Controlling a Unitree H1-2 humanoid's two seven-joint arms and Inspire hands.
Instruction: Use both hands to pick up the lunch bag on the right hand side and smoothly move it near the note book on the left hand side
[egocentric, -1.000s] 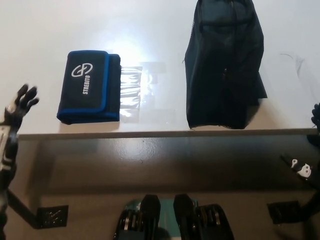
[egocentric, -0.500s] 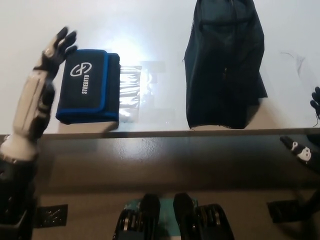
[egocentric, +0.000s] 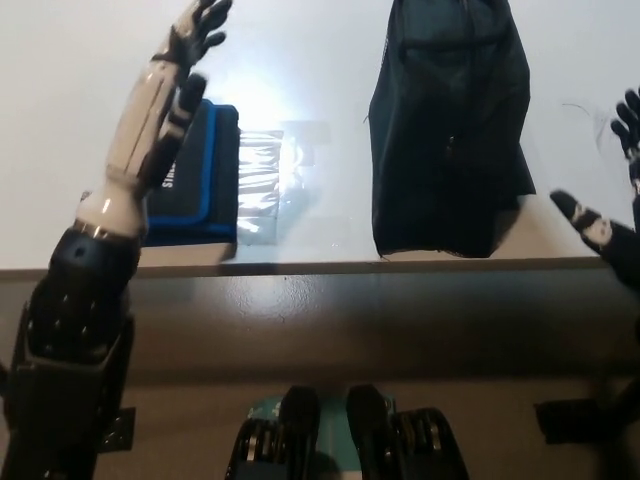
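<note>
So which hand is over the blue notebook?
The white left hand, reaching over the notebook. The black right hand is at the table's right edge, beside the lunch bag.

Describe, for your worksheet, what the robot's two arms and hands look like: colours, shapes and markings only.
The left hand has dark fingers on a cream-white, tube-shaped forearm, joined to a bulky black upper arm with a dotted texture. The right hand, cut by the picture's edge, is black with a small white mark.

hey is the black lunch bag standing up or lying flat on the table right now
Lying flat. The lunch bag sprawls slack on the white table, its fabric creased, with neither the left hand nor the right hand touching it.
</note>
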